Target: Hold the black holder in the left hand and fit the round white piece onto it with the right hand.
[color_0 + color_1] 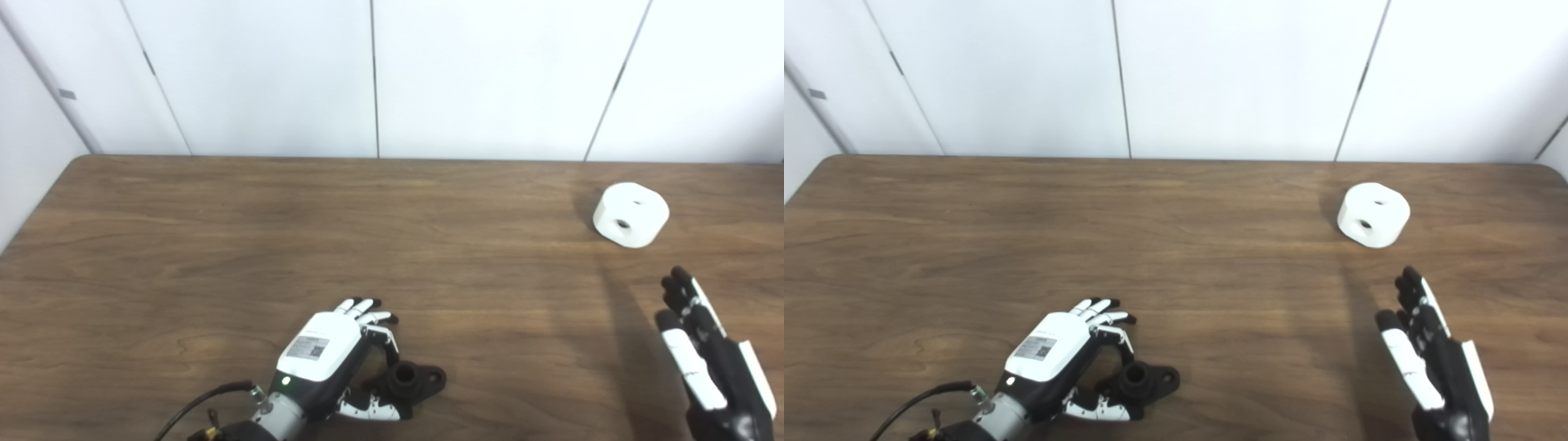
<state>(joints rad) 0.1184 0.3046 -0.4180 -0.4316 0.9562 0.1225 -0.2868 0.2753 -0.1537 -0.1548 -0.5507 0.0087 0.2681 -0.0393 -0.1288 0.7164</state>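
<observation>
The black holder (409, 381) lies on the wooden table (245, 245) near the front edge, a short tube on a flat flange. My left hand (334, 361) is over and beside it, fingers curled around its left side and thumb under it, not closed tight. The round white piece (631, 214), a thick disc with a hole on top and one in its side, sits at the far right of the table. My right hand (704, 355) is open and empty, fingers straight, raised at the front right, well short of the white piece.
White wall panels (373, 73) stand behind the table's far edge. A black cable (196, 404) runs from my left wrist at the bottom edge.
</observation>
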